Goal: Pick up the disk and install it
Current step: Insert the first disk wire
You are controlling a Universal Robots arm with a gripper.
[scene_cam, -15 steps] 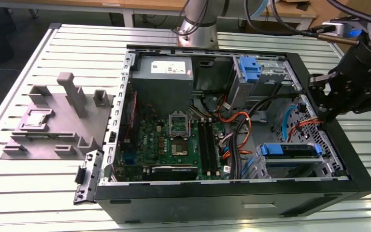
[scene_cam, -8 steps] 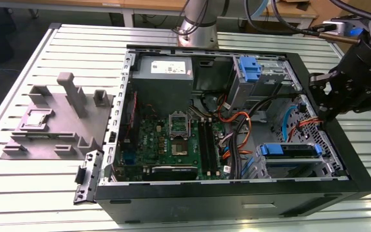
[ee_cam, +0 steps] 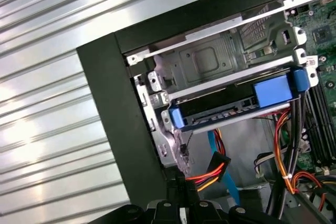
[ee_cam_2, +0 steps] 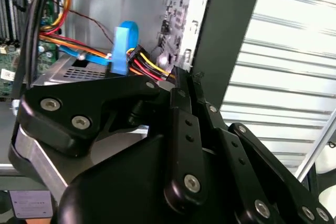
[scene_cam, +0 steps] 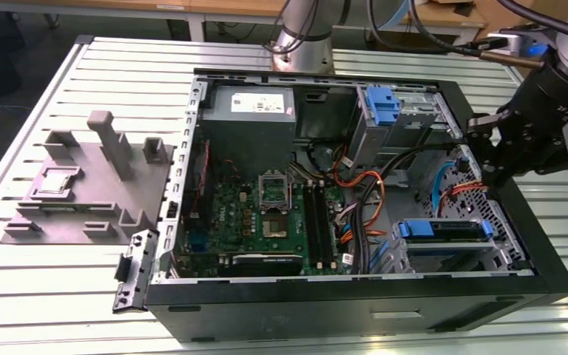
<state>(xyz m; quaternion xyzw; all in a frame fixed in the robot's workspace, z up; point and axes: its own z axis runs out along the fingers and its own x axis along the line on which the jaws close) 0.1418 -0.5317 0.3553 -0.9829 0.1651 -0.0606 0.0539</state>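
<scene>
Judging from the exterior view, I'd say the gripper [scene_cam: 498, 177] holds the orange cables [scene_cam: 363, 194] inside the computer case [scene_cam: 363, 310], while the disk [scene_cam: 442, 229] already sits as a blue strip in its drive bay, well apart from the jaws. In the second wrist view the gripper [ee_cam_2: 178, 74] looks pinched closed on those cables. In the first wrist view the disk [ee_cam: 231, 106] lies in the bay's lower slot, apart from the closed tips.

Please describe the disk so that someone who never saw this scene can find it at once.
Find the open computer case, then the metal cage in its corner at the exterior view's lower right. The disk lies flat in it, edge-on: a blue strip, unlike the upright blue carrier in the upper cage.
</scene>
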